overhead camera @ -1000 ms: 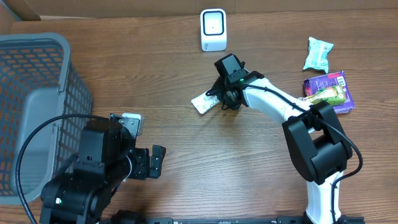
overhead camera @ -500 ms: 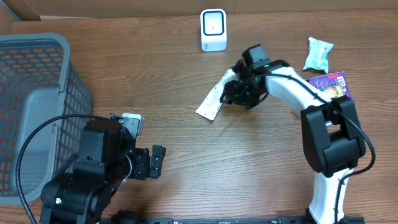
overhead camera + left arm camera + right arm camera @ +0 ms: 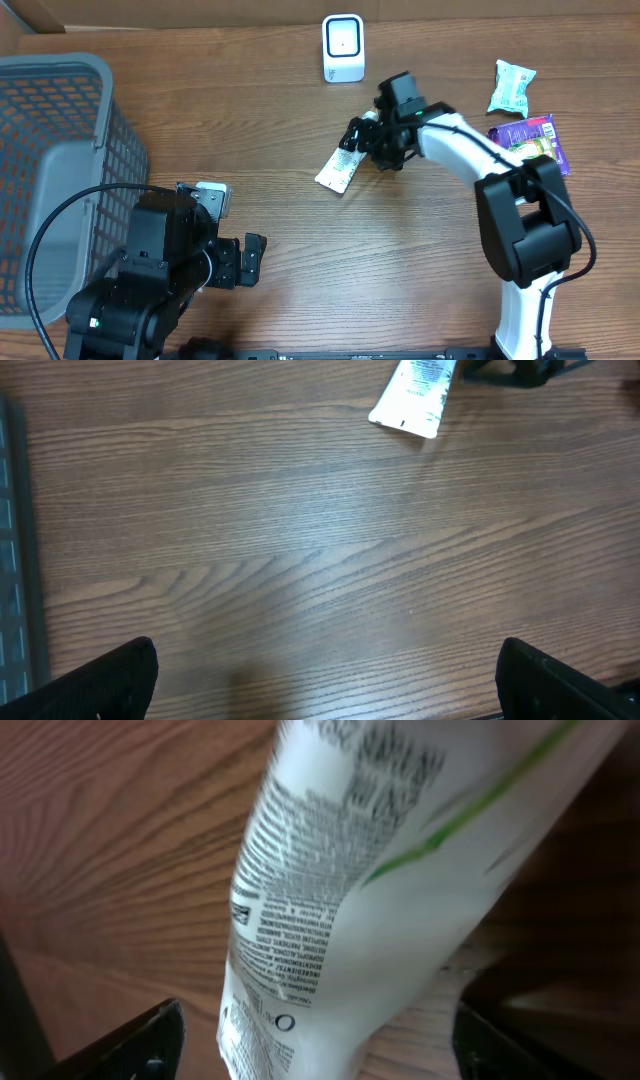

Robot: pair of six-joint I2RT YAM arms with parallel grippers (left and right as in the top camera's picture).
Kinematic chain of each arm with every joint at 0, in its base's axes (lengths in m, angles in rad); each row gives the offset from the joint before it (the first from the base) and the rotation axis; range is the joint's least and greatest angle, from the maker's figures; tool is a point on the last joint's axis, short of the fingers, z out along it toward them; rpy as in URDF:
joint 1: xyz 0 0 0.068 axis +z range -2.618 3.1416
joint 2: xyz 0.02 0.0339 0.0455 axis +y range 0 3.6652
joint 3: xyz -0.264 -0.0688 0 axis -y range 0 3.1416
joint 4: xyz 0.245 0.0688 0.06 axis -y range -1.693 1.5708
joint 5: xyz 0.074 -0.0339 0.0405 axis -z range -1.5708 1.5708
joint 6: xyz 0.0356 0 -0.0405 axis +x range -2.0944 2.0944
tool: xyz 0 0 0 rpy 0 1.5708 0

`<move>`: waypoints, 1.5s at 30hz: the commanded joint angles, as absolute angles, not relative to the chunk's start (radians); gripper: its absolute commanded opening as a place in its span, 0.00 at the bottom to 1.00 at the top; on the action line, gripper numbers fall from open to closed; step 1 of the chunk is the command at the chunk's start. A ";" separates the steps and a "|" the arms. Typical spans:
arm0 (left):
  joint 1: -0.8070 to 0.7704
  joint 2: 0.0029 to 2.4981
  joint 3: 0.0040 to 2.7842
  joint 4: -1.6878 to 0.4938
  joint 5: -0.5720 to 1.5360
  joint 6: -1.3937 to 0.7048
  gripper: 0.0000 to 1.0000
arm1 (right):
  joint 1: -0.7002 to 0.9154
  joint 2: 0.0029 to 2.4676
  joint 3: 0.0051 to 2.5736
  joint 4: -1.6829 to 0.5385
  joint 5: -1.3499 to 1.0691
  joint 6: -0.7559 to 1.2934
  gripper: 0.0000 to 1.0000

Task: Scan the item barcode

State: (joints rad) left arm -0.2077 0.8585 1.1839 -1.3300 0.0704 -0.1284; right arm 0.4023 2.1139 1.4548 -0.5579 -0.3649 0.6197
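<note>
Overhead shows the right pincer point(image 3: 368, 142) spread around the packet point(image 3: 338, 170) on the table point(image 3: 400, 260), so next it should pinch it for the scanner point(image 3: 343, 47).

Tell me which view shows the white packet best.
Overhead: it shows the packet nearly whole, with its outline and how it lies. The right wrist view shows its partly readable print and both long edges, but not the whole packet. The left wrist view catches only one end at the top edge.
</note>
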 commanded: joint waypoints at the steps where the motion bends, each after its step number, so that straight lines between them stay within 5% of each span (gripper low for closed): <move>1: -0.203 0.857 1.185 -1.327 0.059 -0.138 1.00 | 0.426 2.110 1.426 -0.531 -0.251 0.764 0.82; 5: -0.203 0.857 1.185 -1.327 0.059 -0.138 0.99 | 0.427 2.120 1.426 -0.509 -0.239 0.797 0.70; 14: -0.203 0.857 1.185 -1.327 0.059 -0.138 0.99 | 0.440 2.163 1.426 -0.465 -0.248 0.839 0.66; 16: -0.203 0.857 1.185 -1.327 0.059 -0.138 1.00 | 0.445 2.168 1.426 -0.468 -0.249 0.840 0.54; 19: -0.203 0.857 1.185 -1.327 0.059 -0.138 1.00 | 0.457 2.170 1.426 -0.475 -0.252 0.846 0.24; 25: -0.203 0.857 1.185 -1.327 0.059 -0.138 1.00 | 0.461 2.167 1.427 -0.480 -0.320 0.786 0.06; 34: -0.203 0.857 1.185 -1.327 0.059 -0.138 0.99 | 0.347 2.084 1.477 -0.623 -0.780 0.201 0.04; 45: -0.203 0.857 1.185 -1.327 0.059 -0.138 1.00 | 0.254 1.829 1.670 -0.908 -0.995 -0.016 0.04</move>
State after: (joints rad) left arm -0.2077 0.8585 1.1839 -1.3300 0.0704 -0.1287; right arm 0.2577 1.9755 1.5612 -0.9089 -0.7868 0.0669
